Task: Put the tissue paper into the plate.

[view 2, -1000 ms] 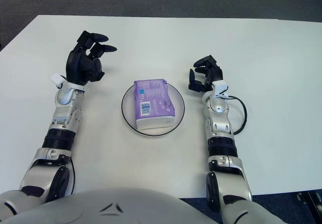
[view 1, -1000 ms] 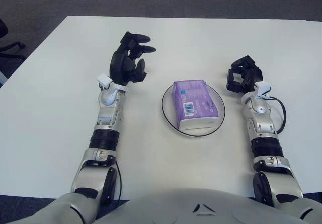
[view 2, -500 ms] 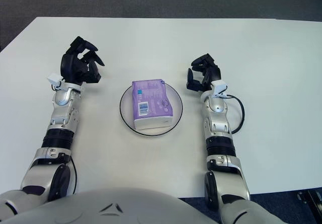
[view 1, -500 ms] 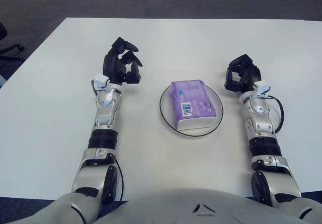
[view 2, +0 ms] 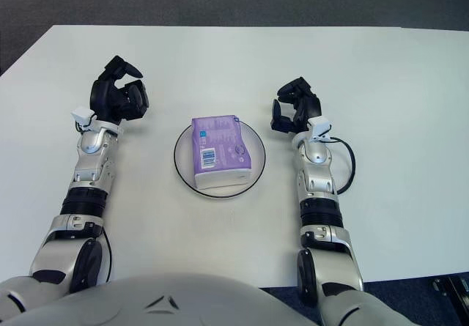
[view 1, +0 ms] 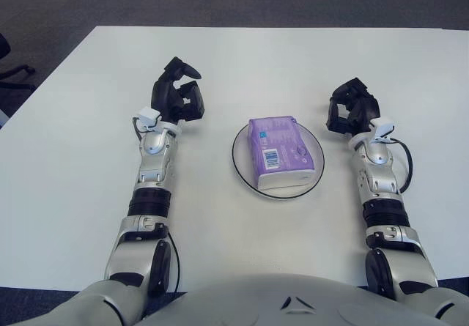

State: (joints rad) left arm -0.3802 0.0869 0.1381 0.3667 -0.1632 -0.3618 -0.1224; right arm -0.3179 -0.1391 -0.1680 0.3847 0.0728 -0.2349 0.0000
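- Left robot hand (view 1: 178, 95) up off to the left of the plate (view 1: 243, 168), fingers curled in, gripping nothing.
- Right robot hand (view 1: 352, 110) just right of the plate, fingers likewise curled inward, nothing held.
- Tissue paper (view 1: 279, 150), a purple plastic-wrapped pack with a barcode label, lying flat inside the plate, lengthwise toward the robot, filling most of the dish.
- Judged light and soft: yields under a squeeze, film wrap likely a bit slick, not fragile.
- Best taken across the two long sides, near the middle, with fingers on one flank and thumb on the other; gentle pressure enough, hard pressure only crushes it.
- Task seemingly done as things lie, pack already within the rim.
- White worktop (view 1: 95, 165) under everything; dark carpet beyond the far edge.
- A black cable (view 1: 405, 166) looping beside the right forearm, clear of the plate.
- Nothing between either robot hand and the plate.
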